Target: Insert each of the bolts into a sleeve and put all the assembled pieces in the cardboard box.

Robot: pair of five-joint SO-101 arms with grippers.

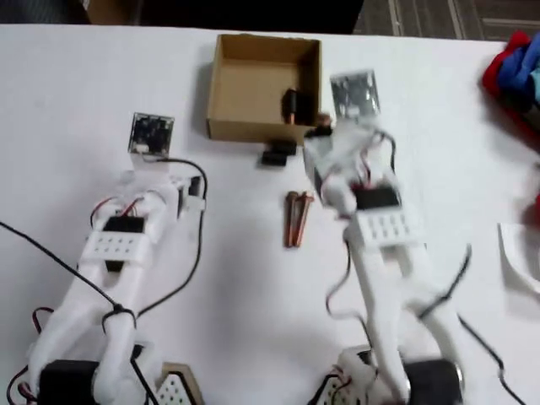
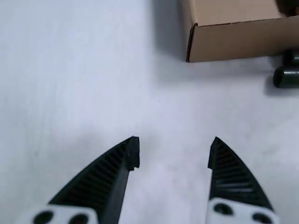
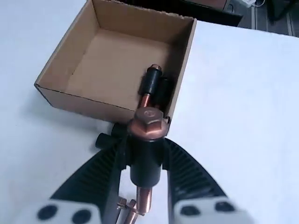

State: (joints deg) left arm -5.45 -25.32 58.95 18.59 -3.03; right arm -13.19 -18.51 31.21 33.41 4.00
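My right gripper (image 3: 145, 145) is shut on an assembled piece (image 3: 146, 163), a black sleeve with a copper bolt through it, held just outside the cardboard box (image 3: 60, 79) near its right front corner. In the high view this gripper (image 1: 320, 130) sits beside the box (image 1: 226, 93). Another assembled piece (image 3: 150, 85) lies inside the box against the right wall. Two loose copper bolts (image 1: 296, 218) lie on the table between the arms. Loose black sleeves (image 1: 278, 153) rest just in front of the box. My left gripper (image 2: 173, 150) is open over bare table, short of the box's corner (image 2: 233, 37).
The white table (image 1: 236, 278) has free room left of the box and between the arms. Cables (image 1: 190, 261) trail from both arms. Red and blue cloth (image 1: 515, 67) and a white object (image 1: 519, 257) lie at the right edge. The sleeves (image 2: 286, 75) lie beyond my left gripper.
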